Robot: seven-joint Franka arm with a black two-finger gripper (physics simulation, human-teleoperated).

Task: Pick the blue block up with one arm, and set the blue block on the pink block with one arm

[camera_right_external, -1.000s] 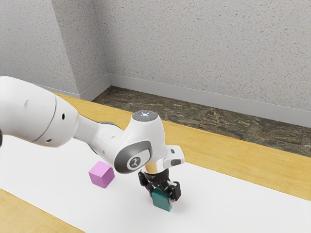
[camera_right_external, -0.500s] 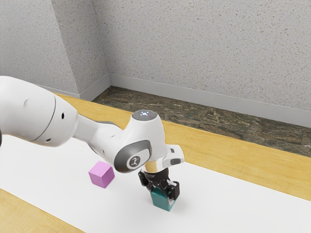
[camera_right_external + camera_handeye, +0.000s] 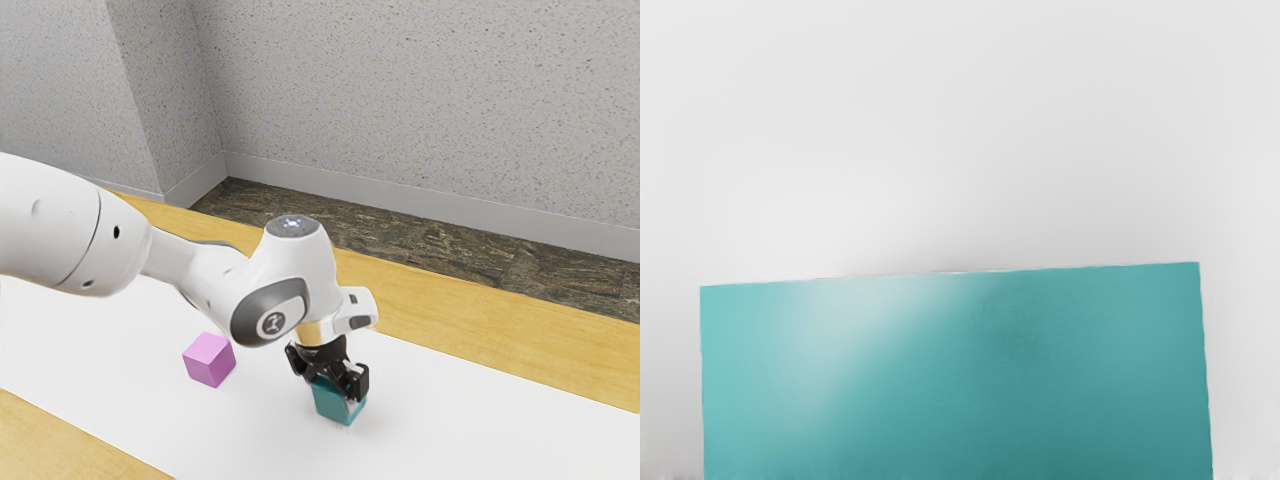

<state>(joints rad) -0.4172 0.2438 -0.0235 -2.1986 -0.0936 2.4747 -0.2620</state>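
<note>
The blue block (image 3: pixel 340 406), teal in shade, is held between the black fingers of my gripper (image 3: pixel 337 391), which is shut on its upper part. It hangs just above the white mat (image 3: pixel 480 420). In the wrist view the blue block (image 3: pixel 955 375) lies right under my hand, with the white mat (image 3: pixel 960 120) beyond it. The pink block (image 3: pixel 208 360) rests on the mat toward the exterior view's left of the gripper, a bit more than one block width away and apart from it.
The white mat covers a wooden table (image 3: pixel 470 310) whose bare strip runs along the far side. Beyond that are a dark stone floor (image 3: pixel 420 235) and grey walls. My white arm (image 3: pixel 150 270) reaches in over the mat above the pink block.
My hand has risen a little, with the blue block in its fingers. The pink block has not moved.
</note>
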